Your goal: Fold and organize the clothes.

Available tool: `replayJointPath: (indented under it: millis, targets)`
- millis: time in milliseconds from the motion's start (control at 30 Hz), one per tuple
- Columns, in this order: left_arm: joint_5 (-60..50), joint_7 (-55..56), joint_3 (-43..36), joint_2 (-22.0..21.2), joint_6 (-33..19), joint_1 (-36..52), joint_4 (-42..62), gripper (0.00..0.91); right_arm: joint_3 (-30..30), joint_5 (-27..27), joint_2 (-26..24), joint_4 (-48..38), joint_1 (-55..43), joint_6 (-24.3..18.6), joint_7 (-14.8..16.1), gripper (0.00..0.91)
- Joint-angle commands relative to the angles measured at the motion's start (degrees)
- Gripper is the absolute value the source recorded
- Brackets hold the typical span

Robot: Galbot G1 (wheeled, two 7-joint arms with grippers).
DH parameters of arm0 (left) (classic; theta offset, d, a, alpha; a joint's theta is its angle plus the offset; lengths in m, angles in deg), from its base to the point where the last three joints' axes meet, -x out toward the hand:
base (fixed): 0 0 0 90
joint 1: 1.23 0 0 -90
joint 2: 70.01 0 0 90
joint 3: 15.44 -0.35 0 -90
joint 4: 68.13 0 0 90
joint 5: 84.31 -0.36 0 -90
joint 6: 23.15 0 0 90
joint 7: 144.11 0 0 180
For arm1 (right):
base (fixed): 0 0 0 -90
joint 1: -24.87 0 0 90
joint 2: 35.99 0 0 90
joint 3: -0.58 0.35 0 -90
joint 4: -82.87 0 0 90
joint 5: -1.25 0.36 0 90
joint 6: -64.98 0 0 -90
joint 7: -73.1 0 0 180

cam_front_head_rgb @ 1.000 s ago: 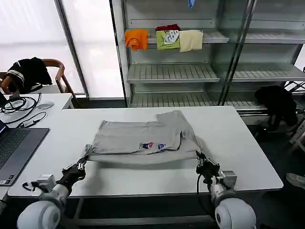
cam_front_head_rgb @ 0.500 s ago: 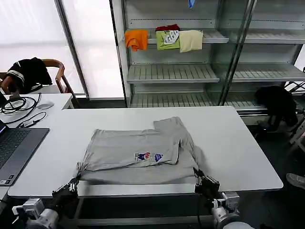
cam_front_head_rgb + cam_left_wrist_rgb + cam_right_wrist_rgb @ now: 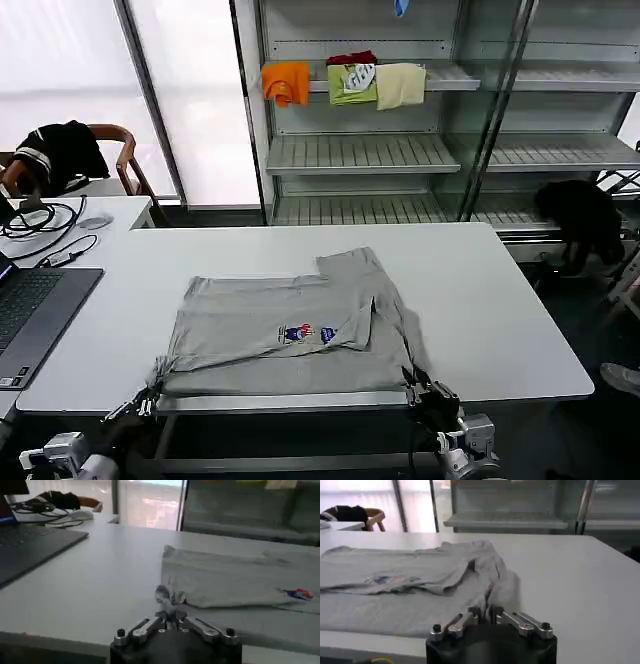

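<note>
A light grey T-shirt (image 3: 290,335) with a small multicolour chest print (image 3: 308,334) lies partly folded on a white table (image 3: 500,310). Its near hem reaches the table's front edge.

The left gripper (image 3: 143,403) sits at that edge, just below the shirt's near left corner. In the left wrist view, its fingers (image 3: 165,614) are open at a bunched tuft of grey fabric (image 3: 169,597), and the rest of the shirt spreads out beyond it.

The right gripper (image 3: 418,384) is at the near right corner of the shirt. In the right wrist view, its fingers (image 3: 472,613) are open at a raised fold of the cloth (image 3: 490,592), which rises straight ahead of them.

A laptop (image 3: 35,310) lies beyond the left gripper, toward the table's left end. Far past both grippers, a shelf (image 3: 440,75) carries orange, green and cream folded garments (image 3: 345,82).
</note>
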Motion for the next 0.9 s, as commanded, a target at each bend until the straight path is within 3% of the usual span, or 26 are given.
replayJointPath:
  millis: [33, 500, 667, 900]
  targets:
    - [-1.12, 0.70, 0.26, 0.64, -0.61, 2.88, 1.48, 0.907, -0.13, -2.19, 0.53, 0.13, -0.74, -0.85, -0.09, 0.907]
    - [-4.54, -1.01, -2.11, 3.39, -2.14, 13.58, 10.92, 0.907, 2.73, -1.99, 2.71, -3.90, -14.78, 0.60, -0.57, 0.907]
    - [-1.58, -3.22, -2.40, 3.83, -2.94, 23.79, 14.53, 0.907, 1.08, 0.56, 3.44, -13.83, -25.67, 0.05, -0.94, 0.907]
    - [-3.08, -6.60, -6.44, 5.11, -0.82, 37.05, 23.98, 0.907, -2.25, -0.91, 6.57, -33.30, -43.58, 0.51, 0.16, 0.907]
